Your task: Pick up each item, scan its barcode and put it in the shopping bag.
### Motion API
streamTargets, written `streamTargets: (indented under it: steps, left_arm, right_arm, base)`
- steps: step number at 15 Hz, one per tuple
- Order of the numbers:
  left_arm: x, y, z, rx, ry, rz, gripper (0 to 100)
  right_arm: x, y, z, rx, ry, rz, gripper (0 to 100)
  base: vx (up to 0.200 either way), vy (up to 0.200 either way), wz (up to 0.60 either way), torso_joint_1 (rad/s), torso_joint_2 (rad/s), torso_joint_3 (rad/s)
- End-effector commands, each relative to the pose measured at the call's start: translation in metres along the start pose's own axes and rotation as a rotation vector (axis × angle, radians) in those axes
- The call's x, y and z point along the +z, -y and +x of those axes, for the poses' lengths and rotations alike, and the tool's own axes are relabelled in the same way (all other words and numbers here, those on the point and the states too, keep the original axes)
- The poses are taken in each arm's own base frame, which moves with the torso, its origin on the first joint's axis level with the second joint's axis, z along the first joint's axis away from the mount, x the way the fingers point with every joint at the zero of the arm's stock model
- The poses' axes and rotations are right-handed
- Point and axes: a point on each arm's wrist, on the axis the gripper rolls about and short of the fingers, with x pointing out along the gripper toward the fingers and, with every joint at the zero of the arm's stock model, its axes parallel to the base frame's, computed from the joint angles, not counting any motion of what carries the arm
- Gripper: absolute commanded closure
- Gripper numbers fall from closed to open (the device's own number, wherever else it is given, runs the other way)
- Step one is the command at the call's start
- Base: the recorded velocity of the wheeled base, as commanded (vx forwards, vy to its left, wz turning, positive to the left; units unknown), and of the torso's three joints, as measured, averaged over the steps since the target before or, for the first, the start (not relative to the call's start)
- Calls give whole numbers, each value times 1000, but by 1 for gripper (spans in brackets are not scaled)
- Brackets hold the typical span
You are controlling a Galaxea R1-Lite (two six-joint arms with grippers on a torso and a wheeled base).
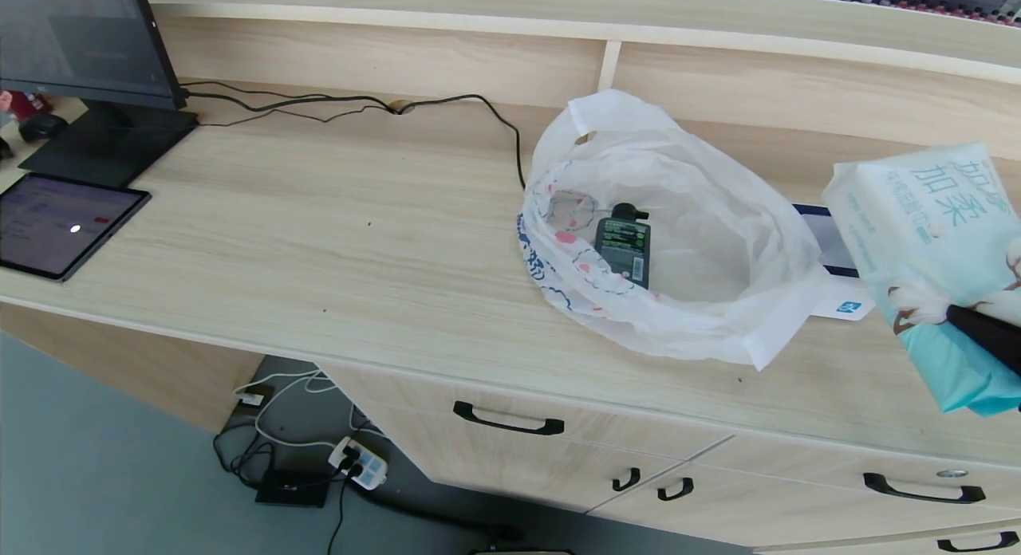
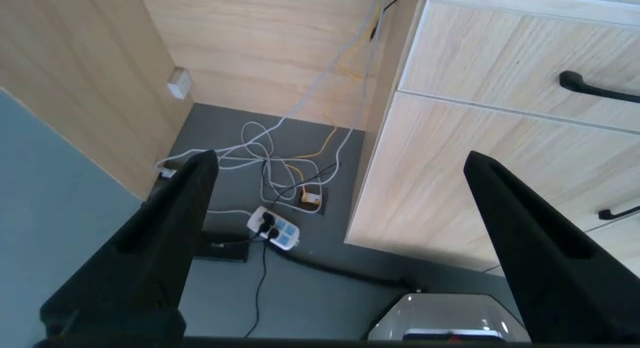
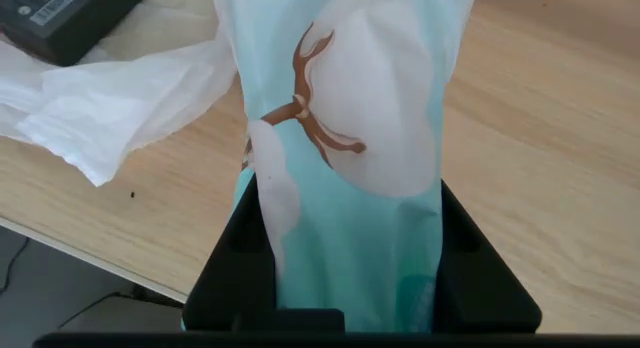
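Observation:
A pale blue and white tissue pack (image 1: 933, 252) hangs above the counter's right end, to the right of the bag. My right gripper (image 1: 985, 332) is shut on its lower end; in the right wrist view the pack (image 3: 345, 138) runs out from between the black fingers (image 3: 235, 263). The white plastic shopping bag (image 1: 718, 220) lies open on the counter, with a dark bottle (image 1: 623, 242) lying inside it. My left gripper (image 2: 340, 248) hangs open with nothing in it, in front of the counter and a little above the level of its top, over the floor and cables.
A tablet (image 1: 56, 224) lies at the counter's left front, with a monitor (image 1: 88, 45) behind it. A black cable (image 1: 359, 104) runs along the back. A flat white and blue card (image 1: 833, 260) lies partly under the bag. Drawers (image 1: 510, 419) sit below the counter edge.

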Motion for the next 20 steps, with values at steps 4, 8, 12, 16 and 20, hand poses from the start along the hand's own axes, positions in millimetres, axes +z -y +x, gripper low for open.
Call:
streamTargets:
  steps: [4, 8, 12, 16, 20]
  left_arm:
    - [0, 0, 0, 1, 4, 3, 0]
    - [0, 0, 0, 1, 3, 0, 0]
    - [0, 0, 0, 1, 1, 0, 0]
    - [0, 0, 0, 2, 0, 0, 0]
    - [0, 0, 0, 2, 0, -2, 0]
  right_arm:
    - [-3, -1, 11, 25, -32, -12, 100]
    - [-7, -1, 16, 35, -52, -28, 100]
    - [-7, -1, 17, 39, -54, -16, 100]
    - [-8, -1, 18, 39, -56, -16, 100]
    - [11, 4, 19, 23, 8, -31, 100]
  base:
    - [0, 0, 0, 0, 0, 0]
    - [0, 0, 0, 0, 0, 0]
    - [0, 0, 0, 0, 0, 0]
    - [0, 0, 0, 0, 0, 0]
    - [0, 0, 0, 0, 0, 0]
